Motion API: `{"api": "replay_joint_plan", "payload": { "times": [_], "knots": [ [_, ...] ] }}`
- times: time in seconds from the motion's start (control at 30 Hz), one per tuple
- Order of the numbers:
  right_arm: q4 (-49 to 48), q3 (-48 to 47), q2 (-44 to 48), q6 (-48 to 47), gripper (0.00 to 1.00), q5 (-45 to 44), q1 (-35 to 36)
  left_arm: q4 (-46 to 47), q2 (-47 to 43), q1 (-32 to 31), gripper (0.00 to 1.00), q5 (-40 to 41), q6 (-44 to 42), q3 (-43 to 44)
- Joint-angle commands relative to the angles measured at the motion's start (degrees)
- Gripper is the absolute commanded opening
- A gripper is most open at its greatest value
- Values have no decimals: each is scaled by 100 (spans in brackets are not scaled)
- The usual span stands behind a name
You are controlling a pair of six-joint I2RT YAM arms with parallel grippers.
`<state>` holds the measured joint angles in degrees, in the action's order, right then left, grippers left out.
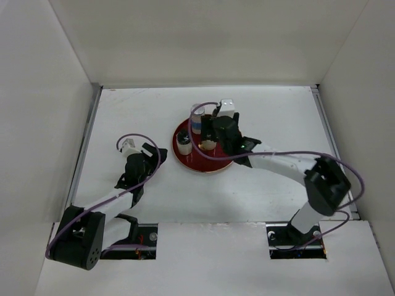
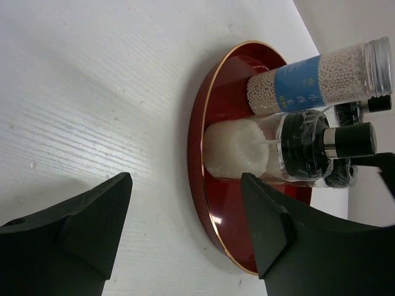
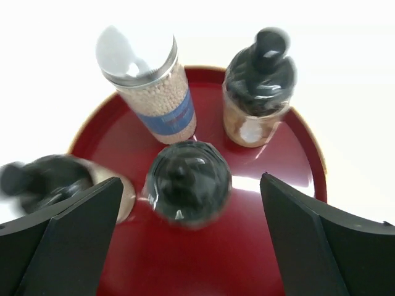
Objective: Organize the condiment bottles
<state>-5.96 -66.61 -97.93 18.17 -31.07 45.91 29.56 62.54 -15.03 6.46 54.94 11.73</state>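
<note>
A round red tray [image 1: 217, 165] holds the condiment bottles. In the right wrist view a tall cylinder with a silver cap and blue label [image 3: 151, 86] stands at the back left. A beige bottle with a black cap [image 3: 258, 92] stands back right, one black-capped bottle [image 3: 188, 182] in the middle, another [image 3: 52, 182] at the left. My right gripper [image 3: 191, 185] is open, above the tray, its fingers either side of the middle bottle without touching. My left gripper [image 2: 186, 180] is open and empty over the table, left of the tray [image 2: 200, 154], facing a white-filled bottle [image 2: 237, 151].
White walls box in the table on the left, back and right. The right arm [image 1: 284, 163] reaches in from the right over the tray's right edge. The left arm [image 1: 133, 179] lies low at the front left.
</note>
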Motion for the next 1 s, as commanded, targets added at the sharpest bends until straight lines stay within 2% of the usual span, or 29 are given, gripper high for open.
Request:
{"api": "replay_joint_plan", "payload": {
  "times": [0.0,0.1,0.2,0.3,0.4,0.57,0.97],
  "knots": [
    [-388,436,1378,-7,100,-92,80,138,47,39,70,-162,70,242],
    [-485,1340,2442,28,100,-250,19,199,4,48,70,-127,78,199],
    [-547,2465,3575,151,100,-522,-454,243,21,39,69,-154,105,190],
    [-407,3441,4587,510,100,-506,-1375,287,47,4,69,-119,114,172],
    [-109,3961,5195,1116,100,-374,-2351,375,231,-31,69,-171,140,207],
    [-46,4094,5180,1619,100,-31,-3101,480,346,-48,69,-197,158,198],
    [-397,4209,4853,1461,100,75,-2917,480,241,-40,69,-198,96,172]
  ]
}}
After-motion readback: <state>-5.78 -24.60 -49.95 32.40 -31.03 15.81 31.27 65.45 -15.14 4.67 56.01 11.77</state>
